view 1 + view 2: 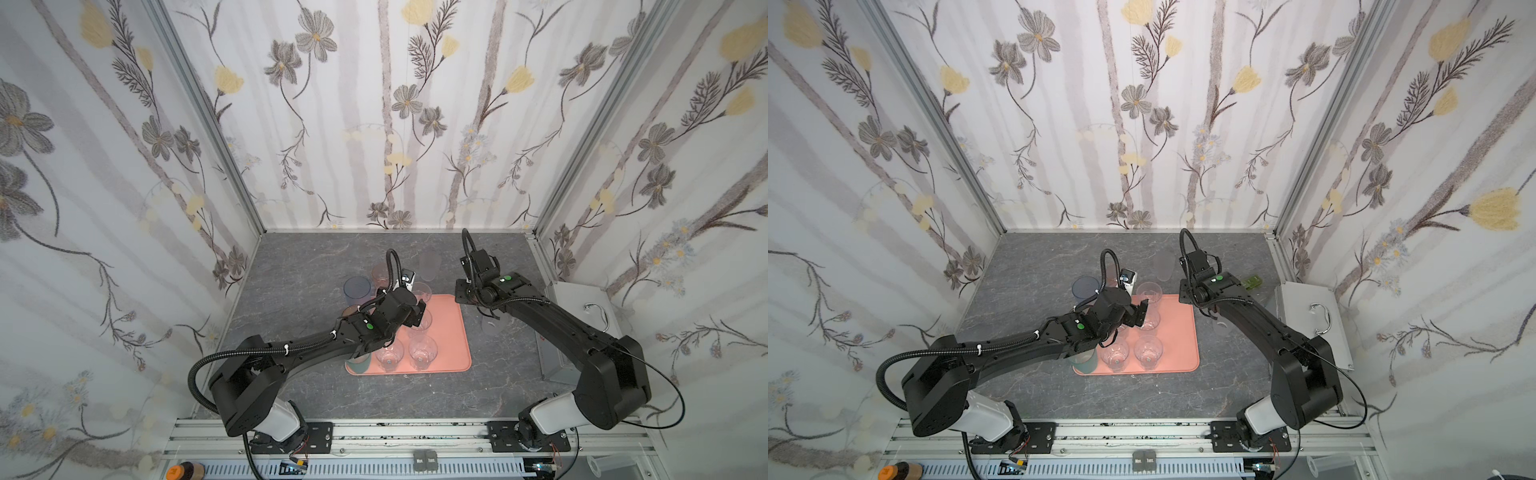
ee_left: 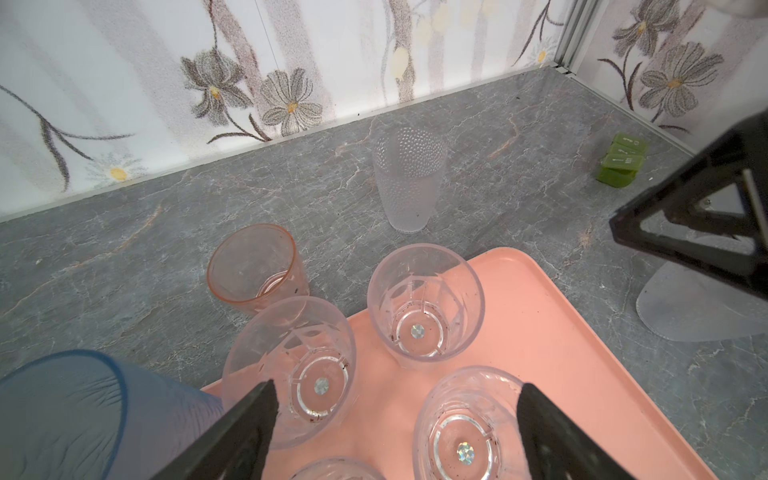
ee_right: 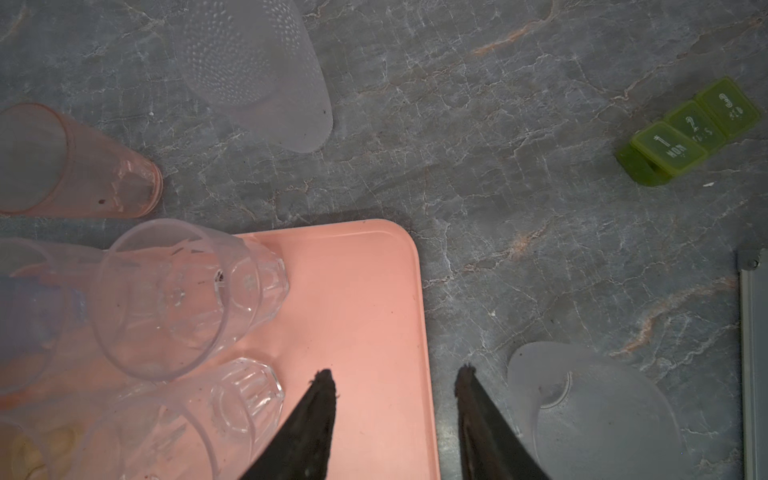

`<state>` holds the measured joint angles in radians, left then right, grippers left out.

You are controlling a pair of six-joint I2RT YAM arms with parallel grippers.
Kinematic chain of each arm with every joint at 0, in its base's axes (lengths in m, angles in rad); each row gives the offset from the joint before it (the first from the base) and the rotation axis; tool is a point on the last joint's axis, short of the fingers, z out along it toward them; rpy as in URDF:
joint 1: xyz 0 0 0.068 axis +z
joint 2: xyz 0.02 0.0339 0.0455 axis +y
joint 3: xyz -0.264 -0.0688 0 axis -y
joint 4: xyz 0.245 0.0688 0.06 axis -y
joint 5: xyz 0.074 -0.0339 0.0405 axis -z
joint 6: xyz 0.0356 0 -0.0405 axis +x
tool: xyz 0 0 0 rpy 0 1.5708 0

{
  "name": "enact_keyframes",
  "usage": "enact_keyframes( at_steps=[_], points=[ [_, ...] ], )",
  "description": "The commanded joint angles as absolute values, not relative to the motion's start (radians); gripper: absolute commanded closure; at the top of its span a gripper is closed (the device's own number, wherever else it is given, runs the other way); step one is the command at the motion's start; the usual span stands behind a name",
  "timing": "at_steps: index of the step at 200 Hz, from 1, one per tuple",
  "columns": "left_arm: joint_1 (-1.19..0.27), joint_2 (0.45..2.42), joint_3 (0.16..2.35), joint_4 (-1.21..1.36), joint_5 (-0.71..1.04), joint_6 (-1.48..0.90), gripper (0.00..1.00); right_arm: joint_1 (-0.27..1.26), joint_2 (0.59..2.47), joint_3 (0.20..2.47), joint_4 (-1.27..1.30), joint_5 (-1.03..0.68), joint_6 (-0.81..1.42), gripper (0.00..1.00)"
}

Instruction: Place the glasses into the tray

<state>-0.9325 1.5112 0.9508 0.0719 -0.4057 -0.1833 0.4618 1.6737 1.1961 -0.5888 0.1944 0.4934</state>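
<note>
Clear glasses (image 2: 426, 303) standing on the pink tray (image 1: 453, 332) mid-table, a teal glass (image 1: 358, 365) at its near left corner half hiding under the left arm (image 1: 316, 345), left gripper (image 2: 397, 388) hovering wide open above them, right gripper (image 3: 395, 372) hanging parted, empty, over the far right corner.

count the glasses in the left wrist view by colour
clear glasses: 4, one cut off at the frame edge
frosted glasses: 2
pink glass: 1
blue glass: 1
total: 8
</note>
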Motion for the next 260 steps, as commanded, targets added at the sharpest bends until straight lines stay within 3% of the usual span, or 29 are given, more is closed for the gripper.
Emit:
enact_keyframes(
  at_steps=[1, 42, 74, 124, 201, 260],
  points=[
    [-0.932, 1.522, 0.956, 0.095, -0.400, -0.189, 0.08, 0.436, 1.732, 1.258, -0.493, 0.160, 0.505, 0.52],
    [-0.931, 1.565, 0.959, 0.099, -0.419, -0.191, 0.05, 0.386, 1.892, 1.430, -0.435, 0.051, 0.547, 0.52],
    [-0.932, 1.605, 0.981, 0.103, -0.442, -0.175, 0.00, 0.374, 2.036, 1.569, -0.436, 0.035, 0.556, 0.53],
    [-0.931, 1.596, 0.965, 0.107, -0.427, -0.172, 0.00, 0.364, 2.182, 1.693, -0.460, 0.013, 0.556, 0.57],
    [-0.933, 1.603, 0.969, 0.107, -0.408, -0.166, 0.01, 0.358, 2.314, 1.807, -0.504, 0.016, 0.522, 0.80],
    [-0.934, 1.594, 0.966, 0.107, -0.428, -0.164, 0.01, 0.360, 2.242, 1.786, -0.548, 0.086, 0.462, 0.97]
  ],
)
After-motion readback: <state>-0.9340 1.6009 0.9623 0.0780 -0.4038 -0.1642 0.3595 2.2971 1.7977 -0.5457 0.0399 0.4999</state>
